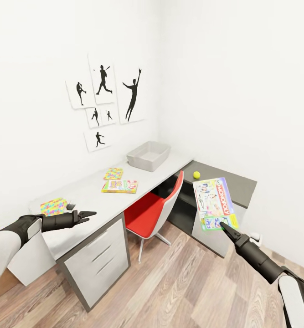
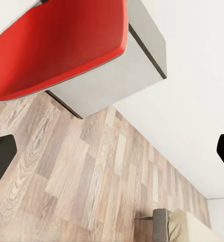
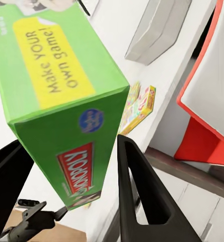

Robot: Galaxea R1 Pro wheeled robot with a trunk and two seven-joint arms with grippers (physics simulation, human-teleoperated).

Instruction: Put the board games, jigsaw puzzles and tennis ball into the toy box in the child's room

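- Head view: L-shaped worktop [image 1: 85, 191] in the room's corner. Light grey toy box [image 1: 148, 155] at the far end of the light top, by the wall.
- Nearer the camera on the same top: a jigsaw puzzle [image 1: 113, 173], then the green-yellow-red board game [image 1: 120, 186] just beside it; lettering too small to read. A second jigsaw puzzle [image 1: 54, 206] lies at the near end, close to the left pincer [image 1: 90, 213].
- Tennis ball [image 1: 196, 175] on the dark corner section.
- Right pincer [image 1: 224, 225] holds the "MONOPOLY" box [image 1: 215, 202] by its near edge, raised in front of the corner section.
- Red chair [image 1: 152, 210] tucked at the worktop; black sports silhouette pictures [image 1: 107, 96] on the wall.
- Left wrist view: fingertips [image 2: 1, 159] spread wide, nothing between; red chair seat, wood-plank floor [image 2: 76, 176], bed corner [image 2: 184, 226].
- Right wrist view: fingers [image 3: 142, 196] clamp the green box end; readable: "MONOPOLY", "Make YOUR own game!".
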